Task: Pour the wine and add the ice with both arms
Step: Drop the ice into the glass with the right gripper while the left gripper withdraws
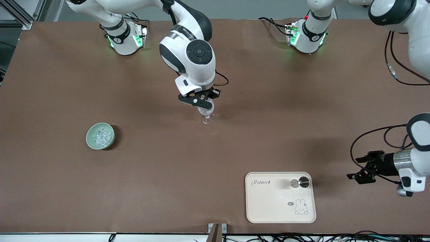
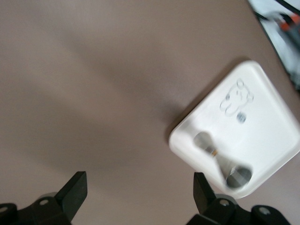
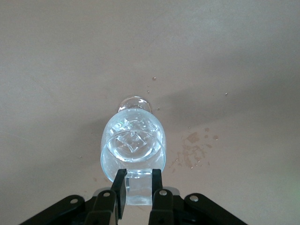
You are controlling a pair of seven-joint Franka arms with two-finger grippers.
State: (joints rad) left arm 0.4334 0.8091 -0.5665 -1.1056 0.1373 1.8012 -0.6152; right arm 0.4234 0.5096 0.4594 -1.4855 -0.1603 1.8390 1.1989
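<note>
1. An ice cube is pinched between the narrowly set fingers of the right gripper, directly over the mouth of the wine glass.
2. More cubes are seen inside the glass bowl, and the glass is stood upright on the brown table, about mid-table, farther from the front camera than the tray.
3. A few wet spots are visible on the table just beside the glass in the right wrist view.
4. The rest of the ice is heaped in the pale green bowl, which is placed toward the right arm's end of the table, well apart from the glass and nearer to the front camera.
5. A cream tray with a rabbit print is set close to the front edge; a small metal object — its kind cannot be told — is lying on it.
6. The left gripper is held in the air near the left arm's end of the table, beside the tray; its fingers are spread wide with nothing between them, and the arm is moving.
</note>
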